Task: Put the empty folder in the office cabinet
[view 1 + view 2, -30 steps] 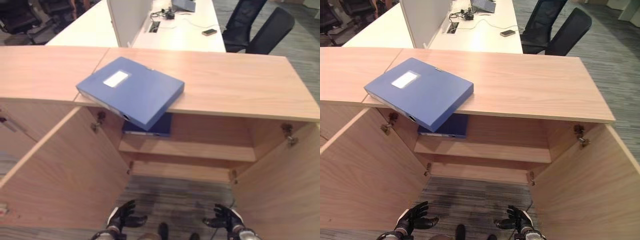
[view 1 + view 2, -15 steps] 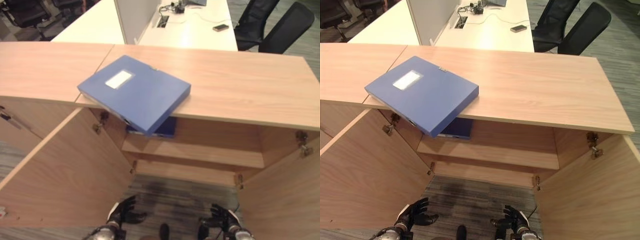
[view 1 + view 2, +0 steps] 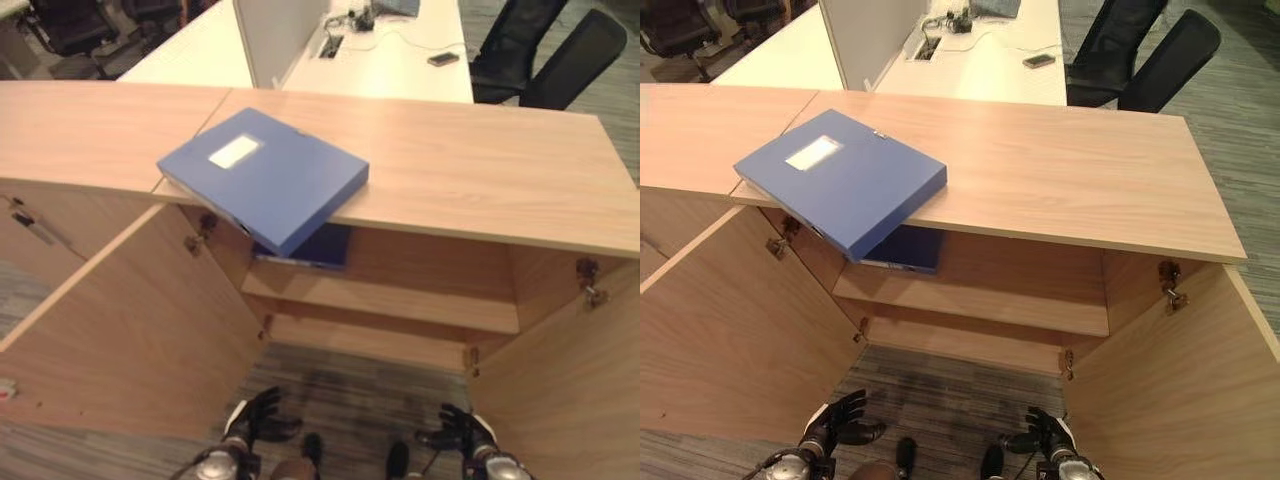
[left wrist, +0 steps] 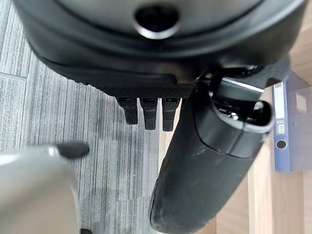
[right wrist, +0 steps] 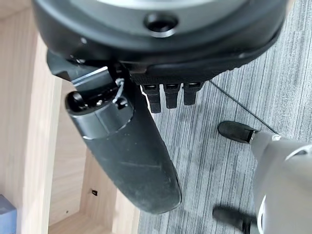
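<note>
A blue box folder (image 3: 265, 178) with a white label lies flat on the wooden cabinet top (image 3: 470, 160), one corner hanging over the front edge. Below it, a second blue folder (image 3: 315, 248) lies on the upper shelf (image 3: 400, 300) inside the open cabinet. My left hand (image 3: 255, 420) and right hand (image 3: 460, 432) hang low above the carpet in front of the cabinet, far below the folder. Both are open and hold nothing. The left wrist view shows the straight fingers (image 4: 148, 112) and thumb, the right wrist view the same (image 5: 168, 95).
Both cabinet doors stand open: the left door (image 3: 140, 330) swings out toward me, the right door (image 3: 570, 380) likewise. Behind the cabinet is a white desk (image 3: 380, 60) with a phone (image 3: 441, 59) and black office chairs (image 3: 560, 55).
The whole picture has shifted, so the camera moved. The folder stays on the cabinet top, and both hands remain low and open.
</note>
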Robot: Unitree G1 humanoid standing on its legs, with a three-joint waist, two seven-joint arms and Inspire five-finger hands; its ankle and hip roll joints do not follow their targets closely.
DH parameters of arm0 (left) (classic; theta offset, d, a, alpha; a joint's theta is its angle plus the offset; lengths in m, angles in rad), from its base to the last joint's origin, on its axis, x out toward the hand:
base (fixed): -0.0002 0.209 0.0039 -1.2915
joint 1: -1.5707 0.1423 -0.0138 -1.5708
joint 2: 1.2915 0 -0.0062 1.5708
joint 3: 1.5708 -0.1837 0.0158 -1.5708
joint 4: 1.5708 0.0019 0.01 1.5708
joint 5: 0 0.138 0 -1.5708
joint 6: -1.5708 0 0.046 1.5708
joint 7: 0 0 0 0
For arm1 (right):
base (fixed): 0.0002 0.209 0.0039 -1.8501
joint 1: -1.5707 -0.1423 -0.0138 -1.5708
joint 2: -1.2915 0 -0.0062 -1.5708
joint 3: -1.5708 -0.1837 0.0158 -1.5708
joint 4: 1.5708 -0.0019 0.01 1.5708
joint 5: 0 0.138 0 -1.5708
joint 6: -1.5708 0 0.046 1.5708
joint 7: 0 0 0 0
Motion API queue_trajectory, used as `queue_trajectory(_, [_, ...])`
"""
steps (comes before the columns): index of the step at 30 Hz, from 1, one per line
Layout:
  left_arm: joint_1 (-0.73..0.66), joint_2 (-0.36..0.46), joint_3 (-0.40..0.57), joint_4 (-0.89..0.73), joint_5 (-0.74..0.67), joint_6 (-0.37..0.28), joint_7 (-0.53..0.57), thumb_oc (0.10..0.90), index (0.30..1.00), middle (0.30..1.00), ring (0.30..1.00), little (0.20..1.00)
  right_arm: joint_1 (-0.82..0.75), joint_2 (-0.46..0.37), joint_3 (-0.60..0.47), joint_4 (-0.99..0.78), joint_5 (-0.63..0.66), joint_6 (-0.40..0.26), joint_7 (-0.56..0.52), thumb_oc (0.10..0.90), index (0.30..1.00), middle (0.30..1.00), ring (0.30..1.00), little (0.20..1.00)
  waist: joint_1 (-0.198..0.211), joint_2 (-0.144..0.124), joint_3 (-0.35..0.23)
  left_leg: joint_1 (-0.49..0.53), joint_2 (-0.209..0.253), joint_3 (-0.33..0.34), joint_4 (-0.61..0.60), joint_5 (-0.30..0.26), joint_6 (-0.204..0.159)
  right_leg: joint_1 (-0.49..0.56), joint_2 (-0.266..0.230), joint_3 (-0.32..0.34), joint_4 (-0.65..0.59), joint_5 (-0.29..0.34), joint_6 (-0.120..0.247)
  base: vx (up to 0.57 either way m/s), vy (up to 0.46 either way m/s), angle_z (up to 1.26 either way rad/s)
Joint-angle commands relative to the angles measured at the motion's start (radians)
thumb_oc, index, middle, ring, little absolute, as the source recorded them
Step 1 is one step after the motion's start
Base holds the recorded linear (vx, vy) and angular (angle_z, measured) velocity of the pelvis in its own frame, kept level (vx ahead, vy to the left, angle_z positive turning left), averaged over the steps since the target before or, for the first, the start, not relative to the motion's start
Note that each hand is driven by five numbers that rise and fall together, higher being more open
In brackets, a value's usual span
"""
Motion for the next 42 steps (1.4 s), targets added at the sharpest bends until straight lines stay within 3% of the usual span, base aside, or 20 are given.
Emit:
queue_trajectory(1, [-0.023, 0.042, 0.031, -0.085, 0.018, -0.063, 0.004, 0.800, 0.900, 0.900, 0.900, 0.900, -0.031, -0.001, -0.018, -0.048, 0.041, -0.048, 0.002, 0.800, 0.900, 0.900, 0.900, 0.900, 0.016, -0.018, -0.033, 0.087, -0.007, 0.014, -0.135, 0.021, -0.032, 0.069, -0.015, 0.020, 0.006, -0.068, 0.076, 0.14, 0.100, 0.01])
queue_trajectory(10, [-0.014, 0.080, 0.075, -0.221, 0.093, -0.095, 0.062, 0.800, 0.900, 0.900, 0.900, 0.900, -0.022, 0.033, -0.006, -0.070, 0.037, -0.050, 0.002, 0.800, 0.900, 0.900, 0.900, 0.900, 0.033, -0.027, -0.039, 0.131, -0.027, 0.019, -0.135, -0.010, -0.022, 0.093, -0.032, 0.029, 0.006, -0.060, 0.092, 0.05, 0.056, 0.03])
queue_trajectory(12, [-0.004, 0.107, 0.127, -0.332, 0.199, -0.114, 0.136, 0.800, 0.900, 0.900, 0.900, 0.900, -0.019, 0.042, -0.009, -0.081, 0.032, -0.066, -0.009, 0.800, 0.900, 0.900, 0.900, 0.900, 0.047, -0.034, -0.039, 0.137, -0.030, 0.017, -0.135, -0.015, -0.021, 0.100, -0.039, 0.026, 0.006, -0.060, 0.097, 0.02, 0.012, 0.01])
queue_trajectory(16, [-0.002, 0.181, 0.246, -0.537, 0.560, -0.142, 0.444, 0.800, 0.900, 0.900, 0.900, 0.900, -0.008, 0.057, -0.001, -0.102, 0.031, -0.129, -0.045, 0.800, 0.900, 0.900, 0.900, 0.900, 0.070, -0.055, -0.039, 0.145, -0.031, 0.019, -0.135, -0.027, -0.023, 0.107, -0.047, 0.022, 0.006, -0.061, 0.110, 0.04, -0.004, -0.02])
queue_trajectory(21, [-0.044, 0.258, 0.317, -0.632, 0.764, -0.093, 0.587, 0.800, 0.900, 0.900, 0.900, 0.900, -0.008, 0.057, 0.025, -0.077, 0.051, -0.136, -0.042, 0.800, 0.900, 0.900, 0.900, 0.900, 0.069, -0.057, -0.041, 0.151, -0.030, 0.027, -0.135, -0.033, -0.028, 0.108, -0.051, 0.021, 0.006, -0.060, 0.117, 0.00, 0.000, -0.01])
queue_trajectory(24, [-0.060, 0.313, 0.389, -0.757, 0.856, -0.089, 0.611, 0.800, 0.900, 0.900, 0.900, 0.900, -0.001, 0.058, 0.028, -0.072, 0.054, -0.129, -0.029, 0.800, 0.900, 0.900, 0.900, 0.900, 0.060, -0.052, -0.047, 0.160, -0.029, 0.032, -0.135, -0.040, -0.029, 0.107, -0.053, 0.028, 0.006, -0.060, 0.121, 0.01, 0.001, -0.01])
queue_trajectory(30, [-0.112, 0.378, 0.440, -0.861, 0.894, -0.099, 0.610, 0.800, 0.900, 0.900, 0.900, 0.900, 0.005, 0.053, 0.033, -0.073, 0.046, -0.124, -0.019, 0.800, 0.900, 0.900, 0.900, 0.900, 0.047, -0.041, -0.054, 0.169, -0.028, 0.039, -0.135, -0.045, -0.031, 0.111, -0.053, 0.032, 0.006, -0.062, 0.124, 0.00, 0.000, 0.00])
queue_trajectory(33, [-0.127, 0.393, 0.437, -0.870, 0.894, -0.103, 0.603, 0.800, 0.900, 0.900, 0.900, 0.900, 0.004, 0.052, 0.034, -0.073, 0.044, -0.123, -0.016, 0.800, 0.900, 0.900, 0.900, 0.900, 0.045, -0.040, -0.054, 0.171, -0.027, 0.042, -0.135, -0.045, -0.032, 0.112, -0.053, 0.032, 0.006, -0.062, 0.124, 0.00, -0.007, -0.11])
queue_trajectory(37, [-0.200, 0.500, 0.393, -0.890, 0.883, -0.138, 0.547, 0.800, 0.900, 0.900, 0.900, 0.900, 0.004, 0.030, 0.042, -0.079, 0.034, -0.119, -0.001, 0.800, 0.900, 0.900, 0.900, 0.900, 0.022, -0.020, -0.059, 0.176, -0.027, 0.050, -0.135, -0.045, -0.033, 0.109, -0.054, 0.039, 0.006, -0.060, 0.128, 0.00, -0.002, -0.09])
queue_trajectory(42, [-0.236, 0.545, 0.352, -0.883, 0.822, -0.173, 0.493, 0.800, 0.900, 0.900, 0.900, 0.900, 0.007, 0.028, 0.040, -0.074, 0.038, -0.116, 0.004, 0.800, 0.900, 0.900, 0.900, 0.900, 0.002, -0.008, -0.063, 0.179, -0.027, 0.061, -0.135, -0.044, -0.034, 0.107, -0.052, 0.048, 0.006, -0.059, 0.129, 0.00, 0.002, -0.02])
